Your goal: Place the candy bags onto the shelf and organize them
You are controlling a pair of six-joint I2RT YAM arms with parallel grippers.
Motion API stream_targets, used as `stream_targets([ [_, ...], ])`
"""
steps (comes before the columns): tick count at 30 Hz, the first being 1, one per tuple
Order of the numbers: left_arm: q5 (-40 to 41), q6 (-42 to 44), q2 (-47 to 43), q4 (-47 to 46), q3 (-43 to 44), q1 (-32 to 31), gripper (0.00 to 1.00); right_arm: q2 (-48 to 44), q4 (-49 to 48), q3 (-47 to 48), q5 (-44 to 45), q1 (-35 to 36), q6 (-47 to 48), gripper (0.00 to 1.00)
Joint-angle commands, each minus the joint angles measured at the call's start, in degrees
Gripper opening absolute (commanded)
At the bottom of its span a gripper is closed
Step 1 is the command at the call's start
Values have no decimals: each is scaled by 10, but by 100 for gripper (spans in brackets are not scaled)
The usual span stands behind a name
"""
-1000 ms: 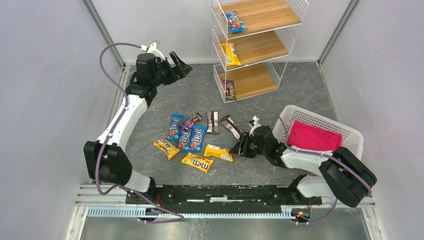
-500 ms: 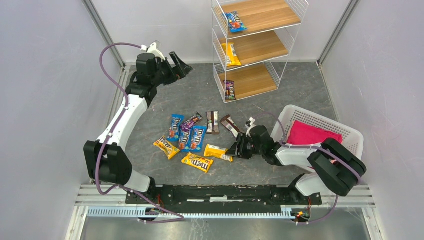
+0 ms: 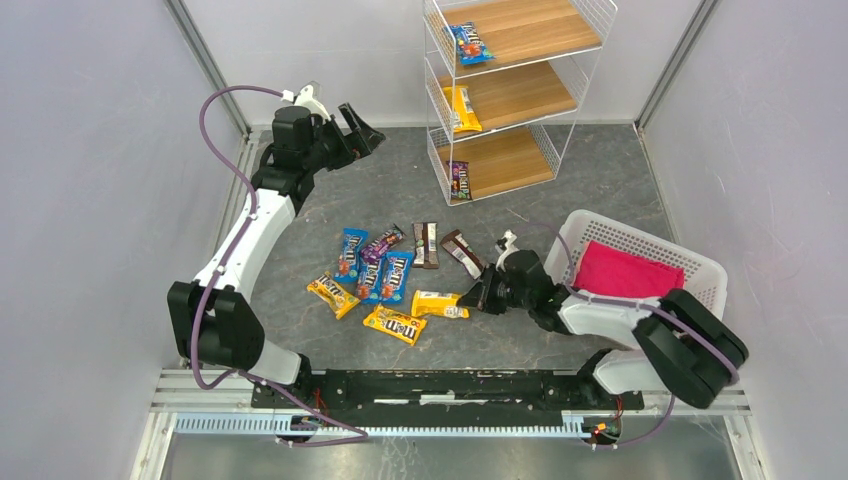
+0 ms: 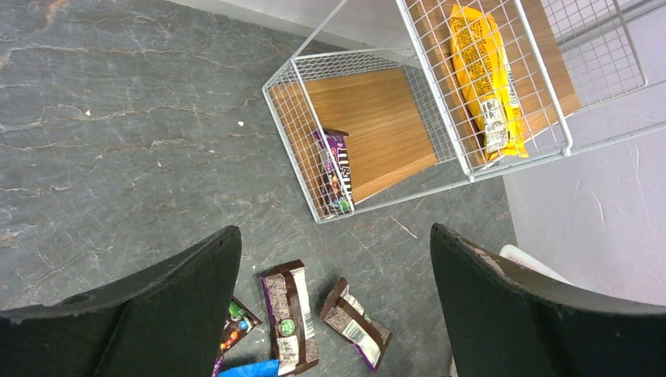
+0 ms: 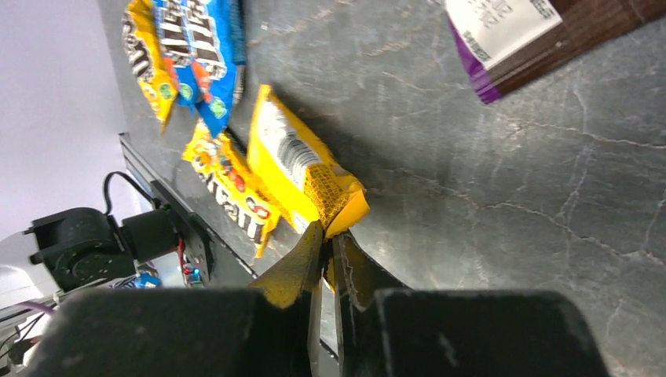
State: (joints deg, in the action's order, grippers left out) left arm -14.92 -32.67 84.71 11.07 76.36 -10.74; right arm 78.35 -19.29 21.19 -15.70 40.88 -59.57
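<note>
Several candy bags lie in a loose cluster on the grey floor (image 3: 385,275). My right gripper (image 3: 477,298) is shut on the end of a yellow candy bag (image 3: 437,304), pinching its crimped edge in the right wrist view (image 5: 334,200). My left gripper (image 3: 365,128) is open and empty, held high at the back left, looking down on two brown bags (image 4: 289,314). The shelf (image 3: 515,90) stands at the back with a blue bag (image 3: 467,42) on top, a yellow one (image 3: 461,108) in the middle and a purple one (image 3: 459,180) on the bottom tier.
A white lattice basket (image 3: 690,262) holding a pink cloth (image 3: 628,272) sits at the right beside my right arm. Grey walls enclose the space on both sides. The black base rail (image 3: 440,385) runs along the near edge.
My right gripper reached left to the yellow bag, closed on its end and has drawn back slightly with it. The left arm has not moved.
</note>
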Motion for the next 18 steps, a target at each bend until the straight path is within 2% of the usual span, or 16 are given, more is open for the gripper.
stream_targets([
  [1,4,21,-4,-2,26,1,96,-80,34,1,36,3,23,10],
  [5,2,19,0,-2,26,1,96,-136,94,31,60,-4,57,0],
  [10,3,19,1,-2,24,0,95,-196,199,107,124,-21,118,0],
  [14,3,19,0,-2,24,0,95,-233,277,162,202,-49,121,0],
  [18,4,19,0,-2,25,-1,96,-273,262,192,251,-80,119,0],
])
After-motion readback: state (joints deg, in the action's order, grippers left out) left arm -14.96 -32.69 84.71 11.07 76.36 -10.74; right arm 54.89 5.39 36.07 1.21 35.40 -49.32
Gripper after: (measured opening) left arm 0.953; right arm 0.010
